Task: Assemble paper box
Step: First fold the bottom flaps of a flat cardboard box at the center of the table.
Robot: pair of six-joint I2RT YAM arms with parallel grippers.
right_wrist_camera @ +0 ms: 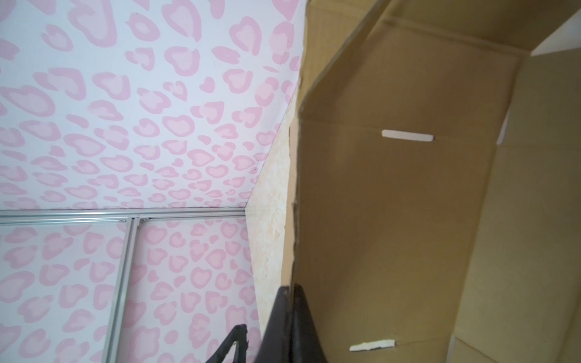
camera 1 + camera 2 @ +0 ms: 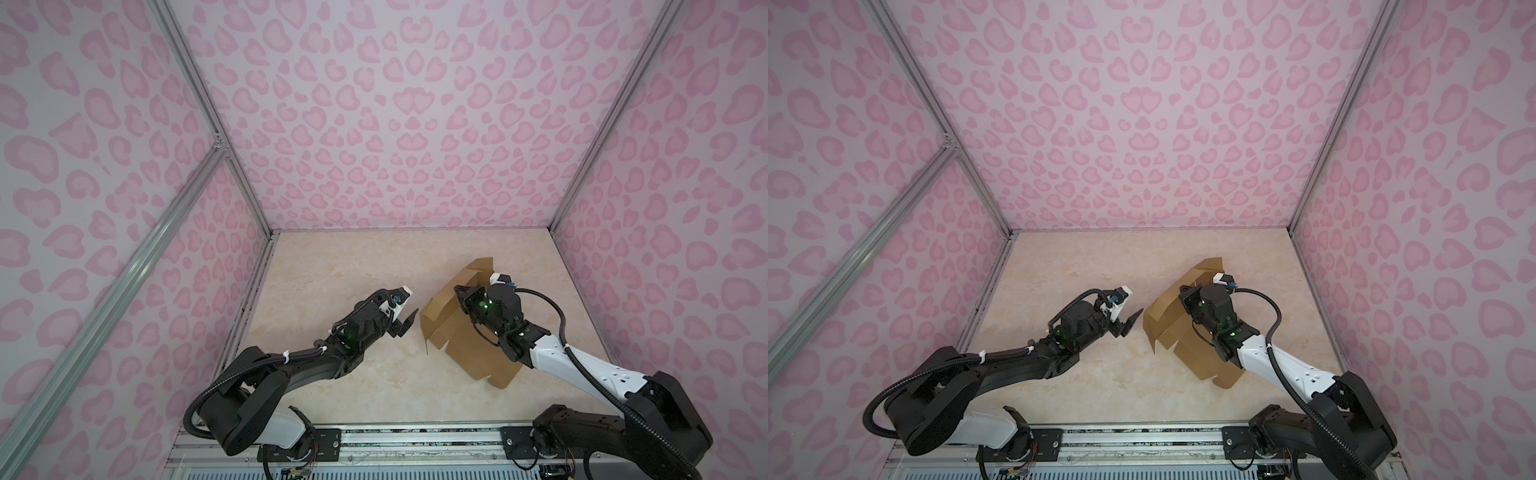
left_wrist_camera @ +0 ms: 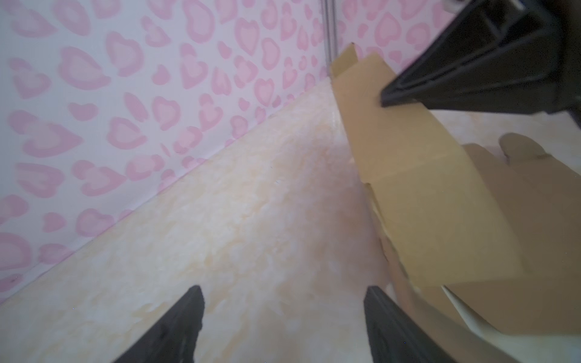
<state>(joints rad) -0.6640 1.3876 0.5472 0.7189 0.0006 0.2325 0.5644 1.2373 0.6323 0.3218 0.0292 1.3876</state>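
The paper box (image 2: 469,353) is a brown die-cut sheet, partly folded, lying right of the table's middle in both top views (image 2: 1196,353). Some of its panels stand up and a flat panel reaches toward the front. My right gripper (image 2: 458,291) is shut on the edge of a raised side panel; the right wrist view shows the jaws (image 1: 290,287) pinching that panel of the box (image 1: 393,204), which has slits. My left gripper (image 2: 409,322) hovers open just left of the box, holding nothing. In the left wrist view its fingers (image 3: 283,289) are spread over bare table beside the box (image 3: 424,204).
The beige marbled table (image 2: 353,270) is walled on three sides by pink heart-patterned panels with aluminium posts (image 2: 582,178). A metal rail (image 2: 415,440) carrying both arm bases runs along the front edge. The box's far corner (image 2: 482,264) rises toward the back right.
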